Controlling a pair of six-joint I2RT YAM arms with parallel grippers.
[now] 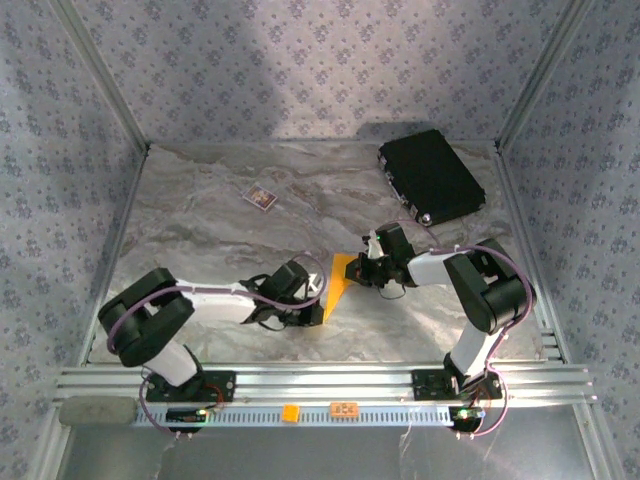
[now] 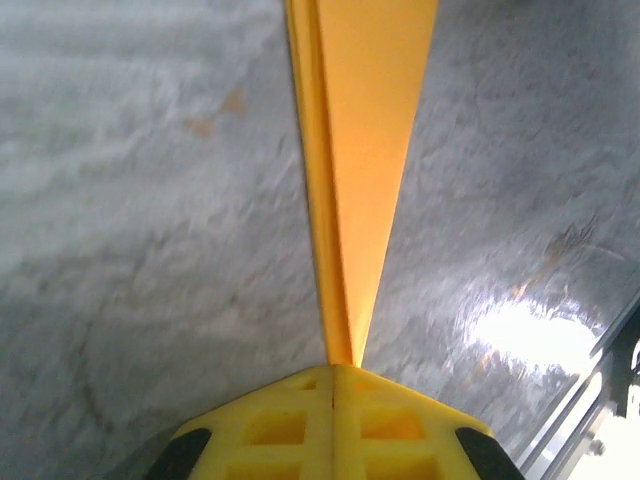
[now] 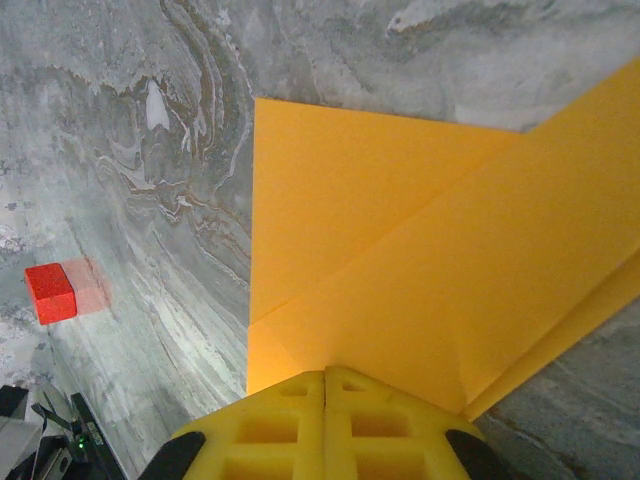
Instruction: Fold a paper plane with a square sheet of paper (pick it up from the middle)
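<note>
The orange-yellow paper (image 1: 340, 283) is found near the middle of the marbled grey surface (image 1: 200, 240), towards its near edge, stretched between the two arms. It is already folded into a smaller creased shape.

The left pincer (image 1: 312, 306) is seen at the paper's near-left end. In the left wrist view, the yellow fingertips (image 2: 300, 400) are pressed together with no gap between them, and the narrow tip of the paper (image 2: 360, 150) is clamped where they meet. From that point the paper widens away from the camera as a long tapered wedge. Thin layered edges are seen along its left side.

The right pincer (image 1: 366, 266) is placed at the paper's far-right end. In the right wrist view, its fingertips (image 3: 290, 405) are likewise closed flat against each other and are clamped on the paper's near edge (image 3: 420, 270). Broad flat panels and a diagonal crease are shown there, with one straight edge running up the picture.

Whether the paper is lifted off the surface or rests on it cannot be told.

A small red block (image 3: 50, 293) is seen lying on the surface, well apart from the paper. A black case (image 1: 432, 175) is set in the far right corner.
</note>
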